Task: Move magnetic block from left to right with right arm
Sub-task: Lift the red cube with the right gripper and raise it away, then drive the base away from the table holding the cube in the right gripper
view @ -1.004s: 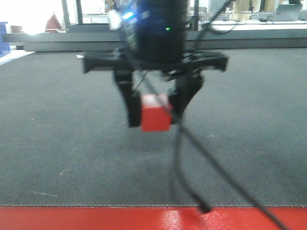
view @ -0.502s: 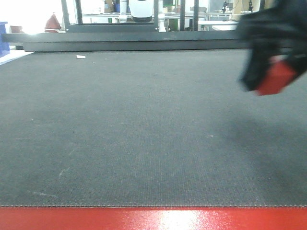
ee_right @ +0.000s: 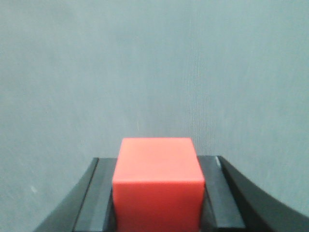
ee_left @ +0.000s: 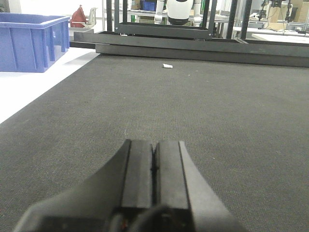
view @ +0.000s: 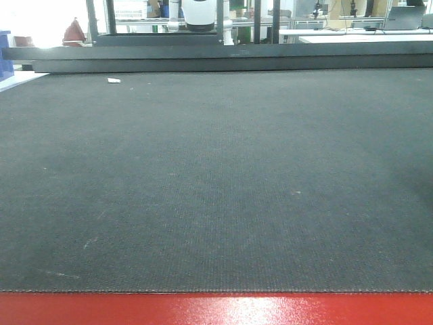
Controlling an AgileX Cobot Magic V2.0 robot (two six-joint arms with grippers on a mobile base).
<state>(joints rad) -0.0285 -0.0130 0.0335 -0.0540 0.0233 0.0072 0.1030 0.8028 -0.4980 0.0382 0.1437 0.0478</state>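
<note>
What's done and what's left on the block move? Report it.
Done: the right claw is shut on the magnetic block, so the pickup is made. In hand: the carry over the mat; it is out of the front view. Left: set it down on the right and release. The left claw is shut.

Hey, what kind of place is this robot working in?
Probably a robotics lab or workshop: a dark work mat, a blue plastic crate beside it, and black metal frames with desks behind.
</note>
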